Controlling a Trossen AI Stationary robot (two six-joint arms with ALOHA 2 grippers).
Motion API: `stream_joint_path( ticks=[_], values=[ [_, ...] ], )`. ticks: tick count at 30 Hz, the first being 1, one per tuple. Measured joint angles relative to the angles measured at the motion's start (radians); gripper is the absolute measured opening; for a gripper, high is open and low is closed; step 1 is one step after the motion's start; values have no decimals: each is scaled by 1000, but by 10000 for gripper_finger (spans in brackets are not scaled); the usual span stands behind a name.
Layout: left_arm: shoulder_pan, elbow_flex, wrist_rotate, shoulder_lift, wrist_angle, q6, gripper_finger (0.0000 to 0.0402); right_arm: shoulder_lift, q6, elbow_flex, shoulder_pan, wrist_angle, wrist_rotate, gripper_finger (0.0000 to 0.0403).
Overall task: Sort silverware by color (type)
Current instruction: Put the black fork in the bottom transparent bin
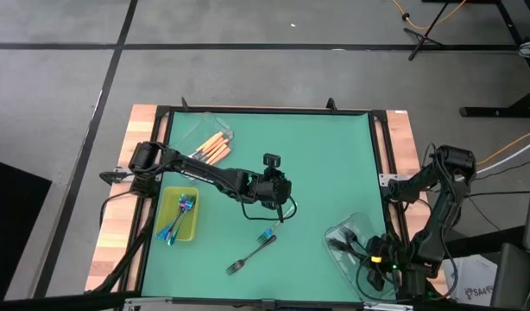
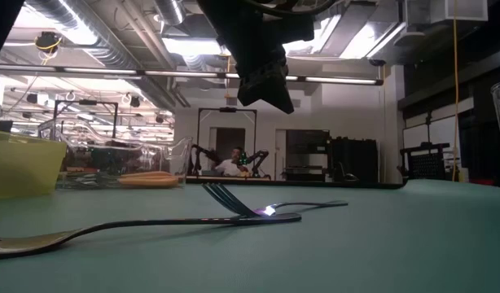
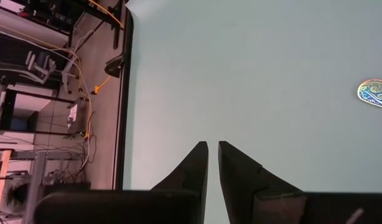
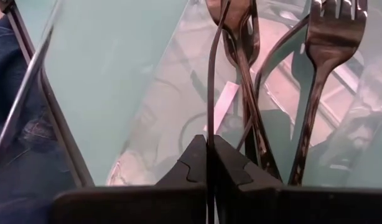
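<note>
- Left gripper (image 1: pixel 280 174) hung over mid-table, fingers nearly together, holding nothing.
- Right gripper (image 4: pixel 210 149) was pinched on a dark fork (image 4: pixel 211 74) at the clear tub (image 1: pixel 351 246).
- Sorted: orange forks (image 1: pixel 211 149) in their tub, iridescent forks (image 1: pixel 180 218) in the yellow tray (image 1: pixel 192 231).
- Two forks (image 1: pixel 252 251) remained loose on the table (image 1: pixel 325 155).

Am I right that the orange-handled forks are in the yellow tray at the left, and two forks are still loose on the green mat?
Not quite. The high view shows the yellow tray holding iridescent forks; the orange-handled forks lie in the clear tub farther back on the left. The rest holds: one iridescent fork and one dark fork lie loose on the green mat.
</note>
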Motion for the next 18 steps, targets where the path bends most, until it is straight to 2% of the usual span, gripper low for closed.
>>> stream_joint_path(
  ticks=[14,18],
  values=[
    [0,0,0,0,0,0,31,2,2,0,0,-17,-6,0],
    [0,0,0,0,0,0,31,2,2,-1,0,-17,-7,12]
  ],
)
